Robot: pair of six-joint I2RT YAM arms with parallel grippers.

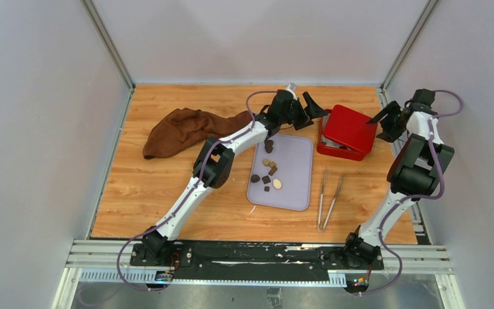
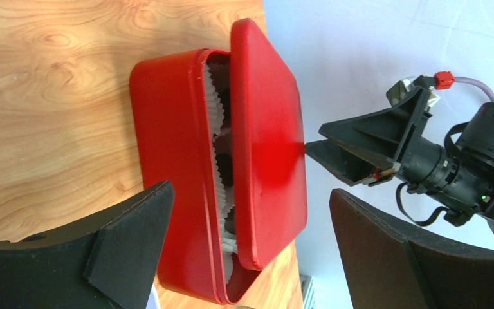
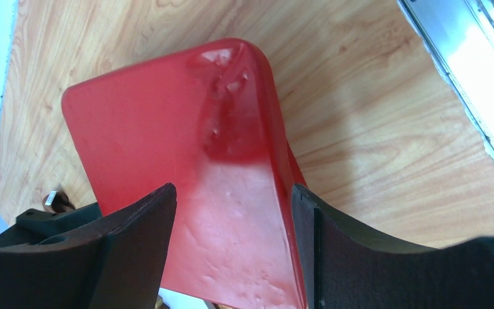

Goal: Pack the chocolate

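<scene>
Several small pieces of chocolate (image 1: 268,172), dark, tan and cream, lie on the lavender tray (image 1: 296,167). To its right stands a red box (image 1: 341,151) with its lid (image 1: 350,127) lying tilted on top and ajar. In the left wrist view the gap between the box (image 2: 167,161) and its lid (image 2: 267,148) shows white pleated paper cups (image 2: 217,103). My left gripper (image 1: 312,116) (image 2: 251,190) hangs open at the box's left side, holding nothing. From the right, my open right gripper (image 1: 378,122) (image 3: 233,190) has its tips at the edge of the lid (image 3: 167,148).
A brown cloth (image 1: 186,129) lies bunched at the back left. Metal tongs (image 1: 330,196) rest on the wood right of the tray. White walls close in the table on three sides, and a metal rail (image 3: 469,58) runs along its right edge.
</scene>
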